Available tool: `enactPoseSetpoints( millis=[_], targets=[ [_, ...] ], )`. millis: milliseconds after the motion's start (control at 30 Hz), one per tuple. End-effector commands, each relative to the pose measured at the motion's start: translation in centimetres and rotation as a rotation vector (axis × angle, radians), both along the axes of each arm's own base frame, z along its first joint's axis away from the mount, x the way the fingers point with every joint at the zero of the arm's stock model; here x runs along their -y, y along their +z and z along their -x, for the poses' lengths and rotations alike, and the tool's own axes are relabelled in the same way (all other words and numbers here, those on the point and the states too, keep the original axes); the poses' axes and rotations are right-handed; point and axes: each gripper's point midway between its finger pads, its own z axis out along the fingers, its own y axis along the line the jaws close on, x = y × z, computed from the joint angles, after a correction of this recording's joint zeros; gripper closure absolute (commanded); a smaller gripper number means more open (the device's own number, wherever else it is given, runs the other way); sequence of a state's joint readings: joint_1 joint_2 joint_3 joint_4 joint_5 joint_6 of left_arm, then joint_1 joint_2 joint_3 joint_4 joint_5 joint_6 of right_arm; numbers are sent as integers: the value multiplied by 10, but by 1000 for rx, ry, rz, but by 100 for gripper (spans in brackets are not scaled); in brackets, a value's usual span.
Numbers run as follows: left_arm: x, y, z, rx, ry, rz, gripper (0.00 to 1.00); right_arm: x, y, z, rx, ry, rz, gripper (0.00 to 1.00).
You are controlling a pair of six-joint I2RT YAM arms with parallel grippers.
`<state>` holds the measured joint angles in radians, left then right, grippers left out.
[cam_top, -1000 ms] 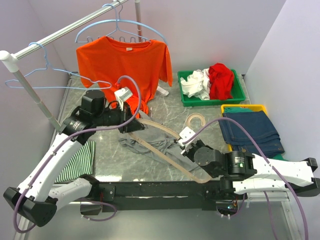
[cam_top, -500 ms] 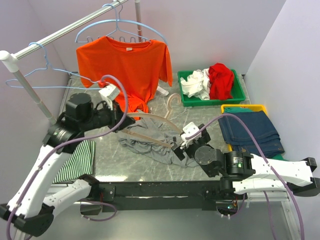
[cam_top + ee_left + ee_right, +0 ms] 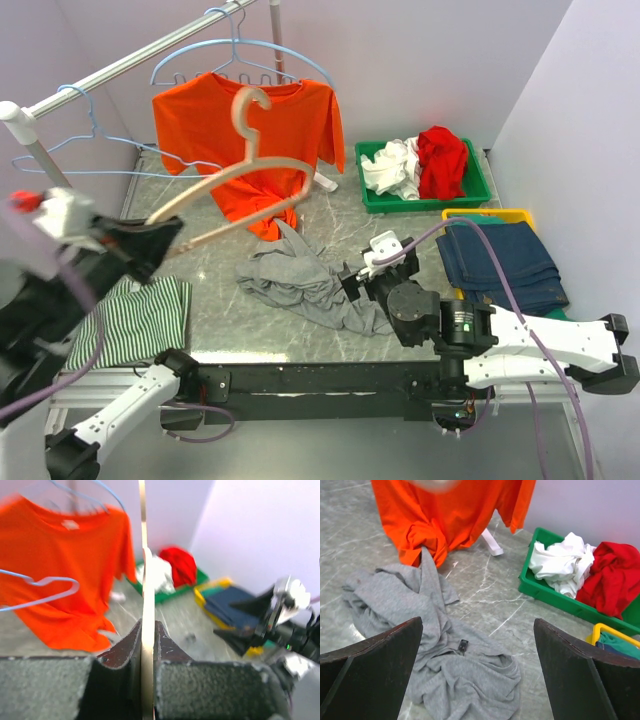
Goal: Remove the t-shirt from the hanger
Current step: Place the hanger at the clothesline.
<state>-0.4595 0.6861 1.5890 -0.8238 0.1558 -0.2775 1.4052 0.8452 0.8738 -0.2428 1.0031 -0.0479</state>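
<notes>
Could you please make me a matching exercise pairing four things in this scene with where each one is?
Things:
1. grey t-shirt
2. wooden hanger
3. orange t-shirt
4. red garment

Places:
A. in the green bin
B. hanging from the rail
C. clamped in the left gripper
D. crumpled on the table

Pairs: 1-D, 2-C, 3-B, 4-A

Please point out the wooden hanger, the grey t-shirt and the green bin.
wooden hanger [image 3: 147,595]: left wrist view, middle of its pale bar.
grey t-shirt [image 3: 300,282]: top external view, middle of the crumpled cloth.
green bin [image 3: 430,200]: top external view, front wall.
</notes>
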Motion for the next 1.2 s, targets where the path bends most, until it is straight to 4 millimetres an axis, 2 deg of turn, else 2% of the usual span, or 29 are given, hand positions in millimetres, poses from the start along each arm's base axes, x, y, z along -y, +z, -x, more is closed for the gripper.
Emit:
enactPoseSetpoints(
  millis=[0,100,200,333,500,533,567,600,633,667,800,967,1167],
  targets=[
    [-42,25,5,47,204,79,99,-4,29,-7,28,-17,-104,0],
    [-54,39,11,95,251,139,99,-10,26,-7,25,3,-96,0],
    [-61,50,9,132,292,191,99,-16,22,-8,19,17,-79,0],
    [-64,64,-1,172,324,224,99,-23,14,-9,8,23,-41,0],
    [-84,82,-14,192,459,273,99,-27,11,-10,3,24,-30,0],
    [-84,82,-23,174,482,260,99,-26,11,-10,4,21,-30,0],
    [-90,90,-20,183,503,268,99,-26,11,-10,5,21,-33,0],
    [-99,87,-23,164,562,263,99,-26,9,-11,4,19,-31,0],
    [-100,87,-30,147,586,251,99,-25,10,-11,5,19,-35,0],
    [-106,93,-27,154,611,263,99,-26,10,-11,6,22,-40,0],
    [-119,93,-33,137,700,264,99,-26,9,-13,4,22,-40,0],
    [-124,90,-46,96,771,222,99,-27,4,-14,-1,17,-22,0],
    [-115,72,-72,30,799,155,99,-28,0,-15,-7,12,-20,0]
  ],
)
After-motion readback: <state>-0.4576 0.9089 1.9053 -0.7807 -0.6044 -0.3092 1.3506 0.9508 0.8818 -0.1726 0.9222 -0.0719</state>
